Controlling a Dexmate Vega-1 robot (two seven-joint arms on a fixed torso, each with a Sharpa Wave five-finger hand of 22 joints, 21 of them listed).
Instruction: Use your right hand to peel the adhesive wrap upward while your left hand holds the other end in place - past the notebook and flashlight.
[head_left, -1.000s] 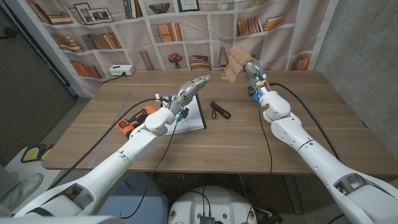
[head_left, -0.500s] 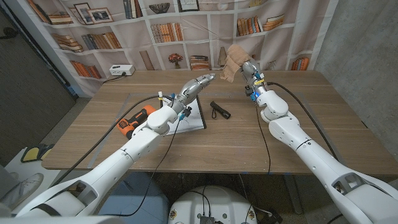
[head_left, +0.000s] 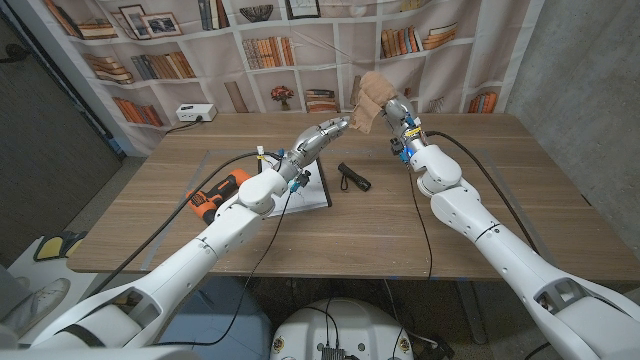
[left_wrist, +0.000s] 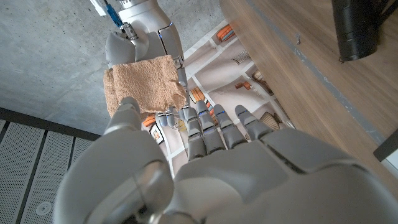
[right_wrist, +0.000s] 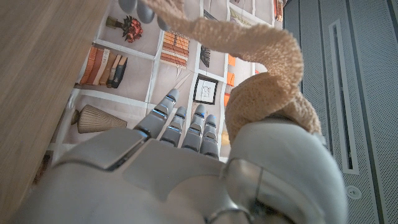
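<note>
Over the table's far side, at about twelve o'clock, the left hand (head_left: 322, 134) reaches for one end of the tan wrap (head_left: 367, 100); the right hand (head_left: 398, 110) clutches the bunched other end, above the notebook (head_left: 310, 186) and flashlight (head_left: 353, 177). The left has no pinch on it yet. No containers here.

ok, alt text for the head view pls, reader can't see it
Both robot hands meet at a tan adhesive wrap held above the far side of a wooden table: the right hand grips it from the right, the left hand reaches its lower edge. Nearer lie a notebook, a black flashlight and an orange drill.
</note>
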